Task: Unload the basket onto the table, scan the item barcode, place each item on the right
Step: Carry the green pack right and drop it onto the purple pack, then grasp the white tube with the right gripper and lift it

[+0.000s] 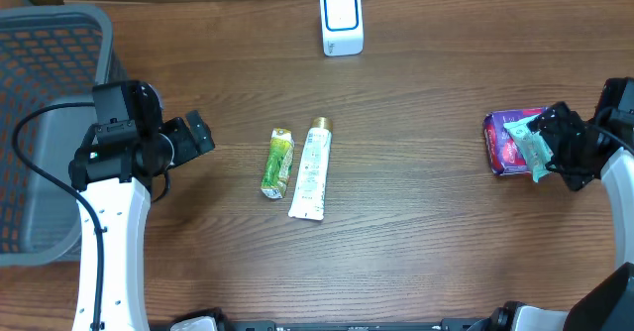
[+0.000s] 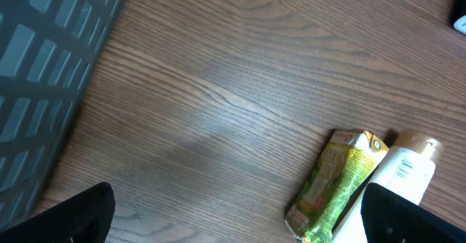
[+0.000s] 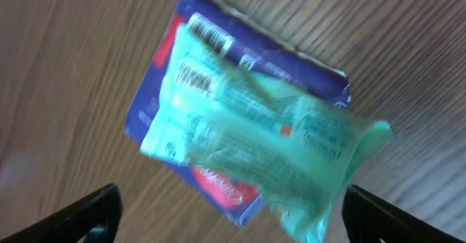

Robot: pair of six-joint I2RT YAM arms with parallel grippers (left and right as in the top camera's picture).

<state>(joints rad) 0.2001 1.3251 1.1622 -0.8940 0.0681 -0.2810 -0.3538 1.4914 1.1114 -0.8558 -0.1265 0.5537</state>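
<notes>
A brown wooden table [image 1: 426,242] is seen from above, its grain running lengthways. A grey mesh basket [image 1: 54,14] is set at the far left edge, beside the left arm.

The left gripper [image 1: 206,133] is held well above the wood near the basket, pointed toward the middle of the table. Its jaws are spread as wide as they go, and nothing is gripped between them; in the wrist view bare wood, the green pouch and part of the white tube show between the two dark fingertips [image 2: 73,214].

The right gripper [image 1: 551,145] is placed at the far right, over two stacked packs. Its jaws are likewise parted wide, with one dark finger [image 3: 87,217] in each lower corner of the wrist view. The lower pack is a flat purple pack [image 1: 505,143] lying on the table. The teal packet [image 3: 255,141], the item of the task, is laid slantwise across it, with one crimped end overhanging the purple edge. The packet is not clamped, though through the blur it cannot be told whether that end brushes the nearer finger. Barcode stripes [image 3: 211,36] are shown at the upper left of the stack.

A white tube [image 1: 310,172] with a gold cap is laid at the table's middle, and a green pouch [image 1: 278,163] lies just beside it on the left. The white scanner [image 1: 342,21], edged in blue, stands at the far edge, well apart from the packet.
</notes>
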